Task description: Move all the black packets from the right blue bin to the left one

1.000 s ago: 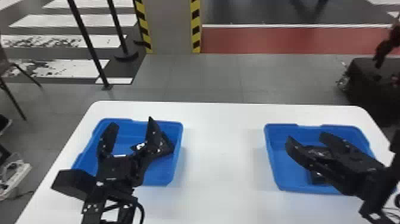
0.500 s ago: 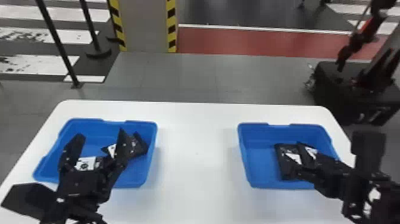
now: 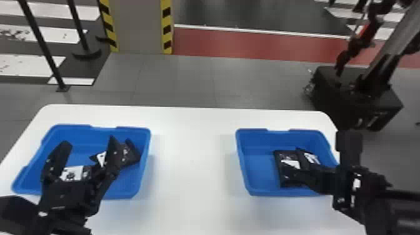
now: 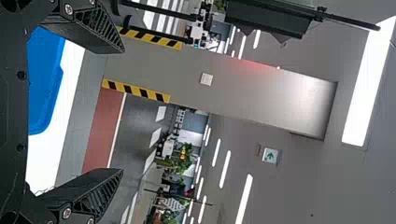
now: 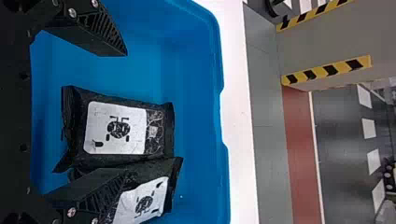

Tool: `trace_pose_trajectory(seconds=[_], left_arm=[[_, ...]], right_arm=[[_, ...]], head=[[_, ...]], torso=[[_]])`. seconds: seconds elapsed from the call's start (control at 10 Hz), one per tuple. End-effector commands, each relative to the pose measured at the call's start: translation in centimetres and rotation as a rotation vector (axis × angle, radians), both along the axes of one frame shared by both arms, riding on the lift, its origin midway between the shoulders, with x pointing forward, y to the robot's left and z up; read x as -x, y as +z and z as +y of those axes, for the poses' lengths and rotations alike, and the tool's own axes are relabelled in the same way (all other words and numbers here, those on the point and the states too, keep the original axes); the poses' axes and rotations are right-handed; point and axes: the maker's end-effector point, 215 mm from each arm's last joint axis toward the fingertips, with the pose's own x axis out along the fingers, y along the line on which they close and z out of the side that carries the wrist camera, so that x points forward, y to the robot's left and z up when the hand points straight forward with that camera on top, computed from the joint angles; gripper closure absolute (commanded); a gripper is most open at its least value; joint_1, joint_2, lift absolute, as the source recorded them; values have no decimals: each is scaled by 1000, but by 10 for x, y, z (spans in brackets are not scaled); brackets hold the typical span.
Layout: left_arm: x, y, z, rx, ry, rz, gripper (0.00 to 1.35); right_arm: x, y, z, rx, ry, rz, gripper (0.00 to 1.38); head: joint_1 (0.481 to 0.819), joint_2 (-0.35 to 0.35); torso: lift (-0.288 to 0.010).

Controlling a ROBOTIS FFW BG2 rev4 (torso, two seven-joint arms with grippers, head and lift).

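My left gripper (image 3: 89, 143) is open above the left blue bin (image 3: 144, 168). That bin holds black packets with white labels, one (image 3: 132, 153) toward its right side and another (image 3: 73, 173) partly behind the gripper. In the left wrist view the gripper (image 4: 123, 110) has nothing between its fingers. My right gripper (image 3: 318, 178) is at the right blue bin (image 3: 256, 168). Seen from its own wrist, the right gripper (image 5: 125, 112) stands open; one finger overlaps the lower packet (image 5: 144, 200), beside the other packet (image 5: 116, 130). Contact cannot be told.
Both bins stand on a white table (image 3: 190, 175), with a wide gap between them. Beyond the far edge are a striped pillar (image 3: 137, 25), dark posts (image 3: 43, 47) and a black machine base (image 3: 356, 100) on the floor.
The head view has swung right. Relative to the right bin, my right gripper has shifted right and turned, uncovering more of the packets. The left gripper remains open over its bin.
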Motion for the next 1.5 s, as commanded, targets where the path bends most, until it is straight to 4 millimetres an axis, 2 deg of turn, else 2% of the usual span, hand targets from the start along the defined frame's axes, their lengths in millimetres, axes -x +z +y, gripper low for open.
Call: trace_pose_trajectory(seconds=[0.0,0.3,0.5,0.8,1.0,1.1,1.3,1.4], left_arm=[[0,1,0,1,0,-2,122],[1,3,0,2,2,-10,122],[0,4,0,0,-1,-12,122],[1,1,-1,0,-1,-5,124],[1,2,-1,-1,-1,-7,124],[1,3,-1,0,-2,-10,124],[1,4,-1,-3,0,-12,124],[2,4,0,-3,1,-14,124]], right_arm=[[-6,-10,-8,9,-24,38,147],[-19,-26,-21,20,-55,92,147],[-21,-32,-21,12,-59,106,160],[-14,-42,-10,-1,-47,134,177],[-9,-50,5,-15,-25,158,182],[-4,-58,7,-24,-28,184,277],[-4,-60,7,-26,-31,196,1085],[-7,-55,7,-21,-28,175,1130]], head=[[695,-111],[695,-127],[695,-135],[695,-130],[695,-124],[695,-114],[695,-107],[695,-108]], torso=[[-110],[-110],[-110],[-110],[-110],[-110],[-110],[-110]])
